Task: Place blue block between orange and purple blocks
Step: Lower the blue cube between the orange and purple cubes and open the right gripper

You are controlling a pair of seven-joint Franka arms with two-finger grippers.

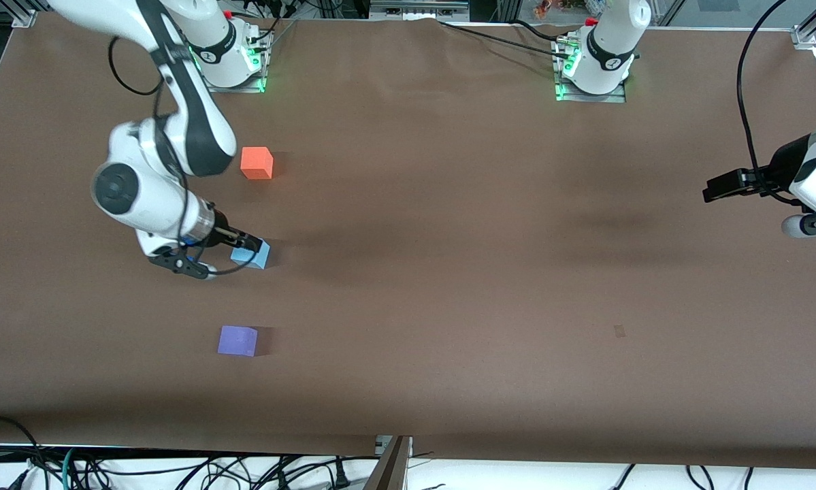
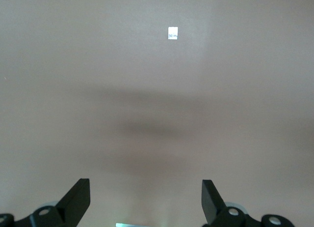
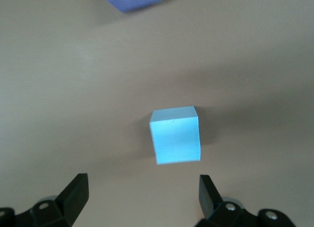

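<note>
blue block point(image 1: 252, 256): light sky blue, plain and matte, no marking
orange block point(image 1: 256, 162): bright orange-coral, plain, its top face a shade lighter than its sides
purple block point(image 1: 237, 340): violet-purple, plain, same flat finish as the other two
table point(image 1: 448, 238): brown cover all over, with soft darker shadow bands across it
small tag point(image 2: 172, 33): white, with a faint dark line of print, on the brown cover
arms point(image 1: 176, 122): glossy white shells with black joints and black cables
right gripper point(image 3: 142, 195): black fingers
left gripper point(image 2: 145, 200): black fingers
arm bases point(image 1: 588, 68): white, with green lights glowing at the foot
</note>
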